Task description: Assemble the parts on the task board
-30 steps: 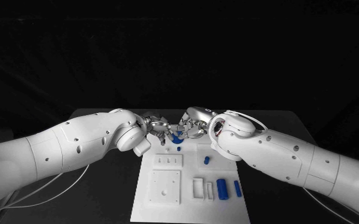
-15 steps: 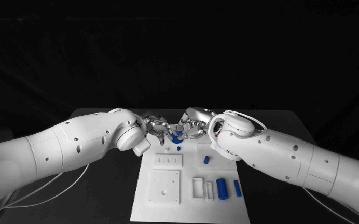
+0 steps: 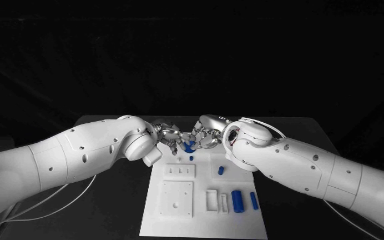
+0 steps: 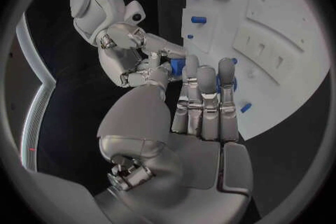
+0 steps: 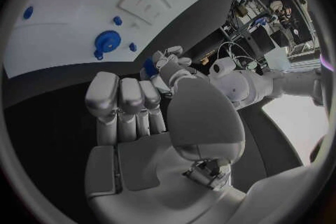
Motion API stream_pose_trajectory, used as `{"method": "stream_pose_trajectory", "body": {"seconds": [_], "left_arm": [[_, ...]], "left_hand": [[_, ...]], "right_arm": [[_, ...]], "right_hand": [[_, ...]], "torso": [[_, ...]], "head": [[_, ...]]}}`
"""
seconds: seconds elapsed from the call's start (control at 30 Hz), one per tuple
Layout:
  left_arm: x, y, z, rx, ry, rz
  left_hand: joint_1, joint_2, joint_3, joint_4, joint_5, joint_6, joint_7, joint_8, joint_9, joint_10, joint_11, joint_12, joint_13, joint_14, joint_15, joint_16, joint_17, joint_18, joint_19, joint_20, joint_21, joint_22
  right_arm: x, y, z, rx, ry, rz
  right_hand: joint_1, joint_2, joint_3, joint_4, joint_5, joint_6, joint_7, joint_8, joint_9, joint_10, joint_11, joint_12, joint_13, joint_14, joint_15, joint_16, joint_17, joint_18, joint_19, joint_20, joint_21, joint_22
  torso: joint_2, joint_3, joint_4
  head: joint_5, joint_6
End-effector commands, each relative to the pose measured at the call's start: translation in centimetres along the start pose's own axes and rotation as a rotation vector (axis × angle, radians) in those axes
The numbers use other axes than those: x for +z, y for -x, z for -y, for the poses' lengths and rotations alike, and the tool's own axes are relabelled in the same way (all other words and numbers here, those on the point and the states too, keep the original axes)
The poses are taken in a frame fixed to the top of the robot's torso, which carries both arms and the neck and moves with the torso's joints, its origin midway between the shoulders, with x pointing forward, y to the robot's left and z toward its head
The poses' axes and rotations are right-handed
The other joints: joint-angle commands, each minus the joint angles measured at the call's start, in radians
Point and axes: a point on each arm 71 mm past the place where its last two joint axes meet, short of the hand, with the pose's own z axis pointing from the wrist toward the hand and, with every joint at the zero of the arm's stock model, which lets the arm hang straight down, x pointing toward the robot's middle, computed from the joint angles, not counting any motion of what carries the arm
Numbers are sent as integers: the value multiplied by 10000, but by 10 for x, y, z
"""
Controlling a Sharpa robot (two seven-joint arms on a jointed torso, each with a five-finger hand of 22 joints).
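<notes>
- Several blue parts lie loose on the task board [image 3: 240, 220]: a stubby peg [image 3: 221, 170] near the middle, and a thick cylinder [image 3: 237, 199] with a thinner pin [image 3: 253, 201] beside it toward the near right, by a white slotted block [image 3: 211, 201].
- One blue gear [image 5: 108, 41] sits flat on the board in the right wrist view, with small blue studs close by; whether it is seated on a post I cannot tell.
- Both hands meet over the board's far edge. The left hand [image 3: 168, 136] and the right hand [image 3: 210, 133] close their fingertips from either side around one blue part [image 3: 188, 148], which sits between them, just above or at the board's far end.
- From the left wrist view, that blue piece shows between the two sets of fingertips; both hands appear to be grasping it, though which one carries the load is not clear.
- My judgement: the assembly is early to midway. At least three loose pieces wait, and the white square plate [image 3: 177, 199] with its holes looks unfilled.
- No brand, label or readable writing appears on the board, parts or arms.
</notes>
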Motion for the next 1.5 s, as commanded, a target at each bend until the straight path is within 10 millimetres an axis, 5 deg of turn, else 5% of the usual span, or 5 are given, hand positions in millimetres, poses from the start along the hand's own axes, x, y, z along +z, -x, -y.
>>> {"method": "stream_pose_trajectory", "body": {"seconds": [0.03,0.17,0.4,0.97,1.5], "left_arm": [[0,-6,3,95,-69,-409],[0,-6,2,140,-46,-436],[0,-4,1,153,15,-384],[-1,-9,1,549,183,-832],[-1,-7,0,511,157,-658]], "left_hand": [[68,68,464,-454,264,-54,-19,71,-19,26,-42,-89,-32,-86,13,-41,-16,-109,-5,13,-63,56],[-38,19,658,-601,722,-84,-3,78,-6,36,-37,-138,-68,-94,16,-48,-18,-100,-7,17,-87,124],[-242,-47,805,-679,807,-91,-2,74,37,45,-31,-172,-93,-98,21,-67,-28,-94,-1,24,-144,219],[-496,-773,-482,421,-153,178,70,58,-1375,-5,-7,-98,-7,-100,48,-117,-51,-135,100,50,-463,324],[92,-228,-140,175,160,113,45,67,-1480,-6,-4,-181,-53,-111,43,-122,-49,-134,147,43,-595,517]], "right_arm": [[1,-1,-3,-87,101,-77],[1,-1,-2,-91,74,-78],[0,0,-1,-99,47,-94],[1,-1,-2,-101,37,-124],[1,-2,-1,-128,36,-241]], "right_hand": [[23,124,-2,22,38,92,-19,16,46,-43,-51,-42,-7,6,-53,-37,-6,-15,294,21,-23,1284],[30,146,-13,22,43,99,-22,19,49,-47,-53,-42,-11,5,-52,-37,-2,-16,297,21,-25,1285],[32,155,-18,15,43,115,-25,21,54,-53,-53,-48,-16,4,-54,-39,-3,-16,298,20,-27,1285],[35,169,-28,7,43,152,-37,23,63,-50,-61,-43,-14,4,-56,-42,-4,-17,298,19,-29,1285],[35,169,-28,7,43,152,-37,23,63,-50,-61,-43,-14,4,-56,-42,-4,-17,298,19,-29,1285]], "torso": [[2,5,2],[5,5,3],[4,6,1],[3,2,11],[2,3,-4]], "head": [[2,-15],[3,-17],[2,-23],[-15,-65],[-29,-60]]}}
